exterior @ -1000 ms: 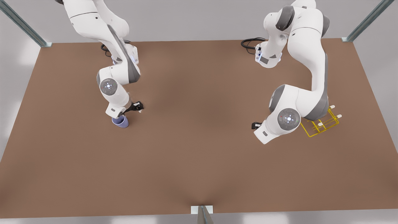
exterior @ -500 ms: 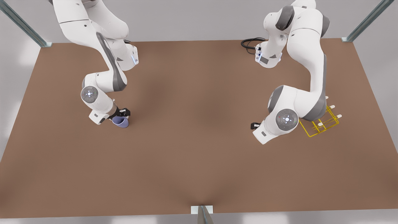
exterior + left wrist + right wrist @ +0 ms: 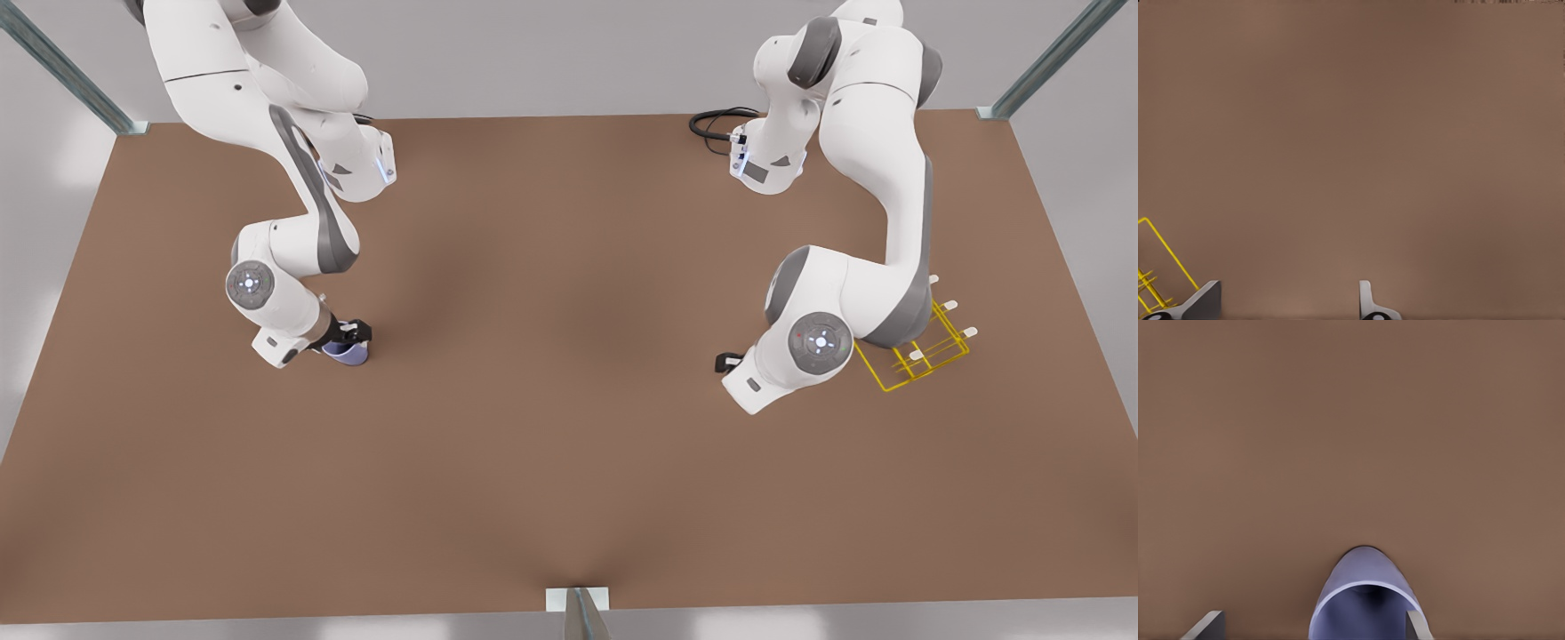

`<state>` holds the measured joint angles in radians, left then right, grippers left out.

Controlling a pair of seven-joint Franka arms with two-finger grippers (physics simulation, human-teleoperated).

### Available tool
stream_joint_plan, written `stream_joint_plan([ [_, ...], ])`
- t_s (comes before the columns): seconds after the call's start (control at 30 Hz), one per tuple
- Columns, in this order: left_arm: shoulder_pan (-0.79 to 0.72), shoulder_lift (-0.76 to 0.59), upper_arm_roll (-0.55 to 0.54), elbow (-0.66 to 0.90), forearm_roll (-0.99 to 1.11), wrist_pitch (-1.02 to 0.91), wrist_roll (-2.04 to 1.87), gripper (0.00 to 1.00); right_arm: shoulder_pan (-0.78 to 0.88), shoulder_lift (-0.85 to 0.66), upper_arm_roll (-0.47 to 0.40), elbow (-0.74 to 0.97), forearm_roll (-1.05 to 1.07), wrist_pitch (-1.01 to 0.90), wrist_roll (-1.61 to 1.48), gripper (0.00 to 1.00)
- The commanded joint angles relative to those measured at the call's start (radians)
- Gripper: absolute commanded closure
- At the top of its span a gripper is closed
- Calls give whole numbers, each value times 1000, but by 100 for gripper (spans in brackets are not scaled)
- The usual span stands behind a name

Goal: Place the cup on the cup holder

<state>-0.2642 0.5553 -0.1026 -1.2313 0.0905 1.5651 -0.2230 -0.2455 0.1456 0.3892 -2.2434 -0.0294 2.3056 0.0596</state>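
Brown matte tabletop (image 3: 569,427) spreads across my front view, and on it, in the left-centre of the frame, I see the small pale lavender-blue tapered plastic cup (image 3: 347,353), partly covered by the right gripper (image 3: 348,336). My right wrist view puts that gripper's two grey fingertips (image 3: 1417,625) on either side of the cup (image 3: 1365,600), whose open mouth faces the camera; one tip is right at the rim, the other stands off with bare table between, so I read the jaws as spread and not clamping. Over at the right-centre of the front view sits the yellow thin-wire rectangular cup holder (image 3: 920,356) with white-tipped pegs, half hidden behind the white elbow of the other arm, well apart from the cup. The left gripper (image 3: 727,361) hangs low over the table just to the frame-left of that holder. In my left wrist view its fingertips (image 3: 1368,303) are set wide apart with nothing between them, and a corner of the yellow wire frame (image 3: 1158,267) is just beside one tip.
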Motion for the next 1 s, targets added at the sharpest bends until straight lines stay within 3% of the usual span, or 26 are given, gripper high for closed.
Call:
stream_joint_plan([
  [0.0,-1,-2,0,1,2,9,-1,0,2,-1,0,-1,2,-6,-1,0],
  [0.97,-4,3,0,-5,3,26,-2,0,3,31,25,-139,0,120,-3,0],
])
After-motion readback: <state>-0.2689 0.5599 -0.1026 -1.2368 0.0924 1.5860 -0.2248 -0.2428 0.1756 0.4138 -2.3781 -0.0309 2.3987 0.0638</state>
